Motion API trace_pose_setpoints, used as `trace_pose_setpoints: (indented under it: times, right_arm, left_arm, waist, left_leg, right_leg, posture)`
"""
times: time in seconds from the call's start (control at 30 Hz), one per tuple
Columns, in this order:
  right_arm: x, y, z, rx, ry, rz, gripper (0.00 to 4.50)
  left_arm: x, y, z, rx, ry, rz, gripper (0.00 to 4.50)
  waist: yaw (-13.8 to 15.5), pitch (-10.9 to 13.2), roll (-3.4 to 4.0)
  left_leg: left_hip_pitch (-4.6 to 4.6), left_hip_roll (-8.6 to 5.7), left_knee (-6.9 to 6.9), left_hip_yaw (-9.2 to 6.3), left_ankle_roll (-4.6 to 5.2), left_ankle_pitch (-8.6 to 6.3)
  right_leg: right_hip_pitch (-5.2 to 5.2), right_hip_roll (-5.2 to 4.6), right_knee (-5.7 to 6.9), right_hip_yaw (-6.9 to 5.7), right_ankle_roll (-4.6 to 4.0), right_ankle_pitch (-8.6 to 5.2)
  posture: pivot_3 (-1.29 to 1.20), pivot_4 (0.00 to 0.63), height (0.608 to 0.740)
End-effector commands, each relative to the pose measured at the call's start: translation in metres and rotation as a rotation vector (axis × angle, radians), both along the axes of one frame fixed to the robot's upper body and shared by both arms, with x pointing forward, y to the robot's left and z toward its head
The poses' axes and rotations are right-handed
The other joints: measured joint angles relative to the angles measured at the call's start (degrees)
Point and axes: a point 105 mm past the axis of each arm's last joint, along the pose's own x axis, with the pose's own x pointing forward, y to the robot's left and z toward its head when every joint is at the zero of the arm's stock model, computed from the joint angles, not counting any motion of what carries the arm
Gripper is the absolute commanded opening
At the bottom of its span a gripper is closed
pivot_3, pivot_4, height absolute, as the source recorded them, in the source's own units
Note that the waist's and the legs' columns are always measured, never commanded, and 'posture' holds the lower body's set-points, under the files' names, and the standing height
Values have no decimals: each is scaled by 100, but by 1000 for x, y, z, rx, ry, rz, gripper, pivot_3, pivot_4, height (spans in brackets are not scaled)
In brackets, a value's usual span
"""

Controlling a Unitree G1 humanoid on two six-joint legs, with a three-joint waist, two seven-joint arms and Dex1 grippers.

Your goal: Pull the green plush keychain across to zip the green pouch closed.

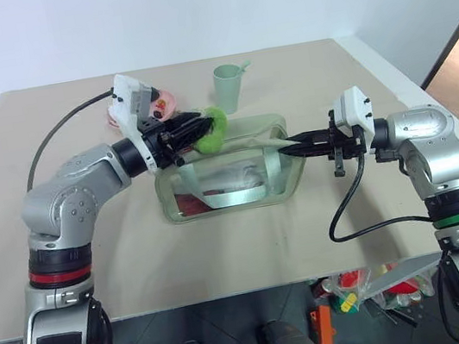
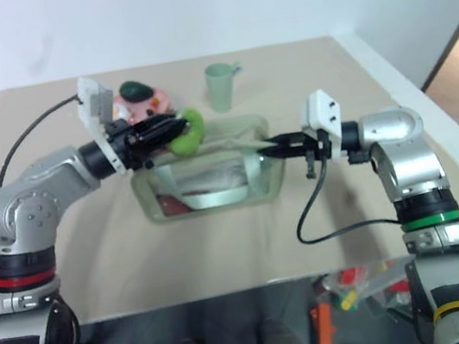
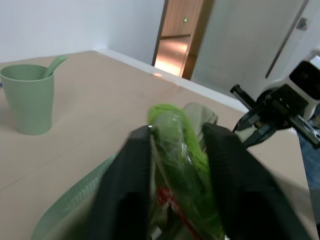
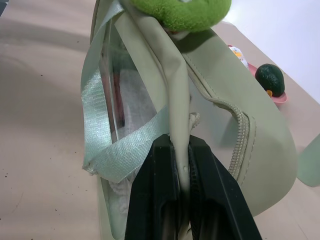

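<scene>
The beige table [image 1: 225, 251] carries the green pouch [image 1: 241, 189] near its middle, with the clear window side turned to the near edge and a green webbing strap [image 1: 238, 195] lying across it. The left gripper [image 1: 201, 127] reaches from the left over the far left corner of the pouch, and its two black fingers [image 3: 125, 185] stand on both sides of the green plush keychain [image 1: 212, 129], which sits between them at the top zipper. The right gripper [image 1: 288, 147] comes from the right and is pressed tightly together on a fold of the pouch fabric at its right end. On the far side stands a pale green cup [image 1: 229, 88], and left of it a pink plate [image 2: 145, 105] with a dark green avocado toy [image 2: 135, 90].
</scene>
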Motion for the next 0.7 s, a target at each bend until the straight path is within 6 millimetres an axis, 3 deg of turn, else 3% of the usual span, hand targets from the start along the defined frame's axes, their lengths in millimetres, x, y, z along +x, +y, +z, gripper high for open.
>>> trace_pose_setpoints:
  times: [0.03,0.17,0.2,0.4,0.6,0.7]
  right_arm:
    - [-1,-5,9,-9,-47,-14,0]
    - [-1,-6,10,-11,-49,-16,0]
    - [0,-6,10,-10,-49,-17,0]
    - [0,-6,7,-9,-45,-20,0]
    - [3,-3,7,-4,-45,-17,0]
    - [3,-1,7,-4,-46,-10,0]
  left_arm:
    - [-13,7,18,76,-94,-37,3073]
    - [-27,23,20,178,-129,-33,4411]
    - [-31,28,23,177,-135,-21,4492]
    - [-47,57,17,256,-210,101,4492]
    - [-54,66,-20,269,-184,184,4492]
    - [-49,66,-39,267,-164,221,3607]
  waist:
    - [-2,0,0]
    - [-11,0,1]
    - [-9,0,1]
    - [-12,1,1]
    - [-7,1,1]
    - [-7,0,0]
  left_leg:
    - [0,0,0,0,0,0]
    - [-2,3,-6,2,0,0]
    - [-2,3,-7,1,0,-1]
    - [-1,6,-7,2,0,-1]
    - [2,6,-3,4,0,0]
    - [4,6,2,3,0,0]
  right_leg:
    - [0,0,0,0,0,0]
    - [-6,2,0,1,-1,-2]
    - [-6,1,0,0,-1,-4]
    - [-6,0,1,0,-3,-5]
    - [-2,0,0,1,-27,-19]
    - [1,0,1,0,-30,-17]
  posture:
    - [0,150,740]
    - [0,150,740]
    - [0,150,740]
    - [0,150,740]
    - [0,150,740]
    - [0,150,740]
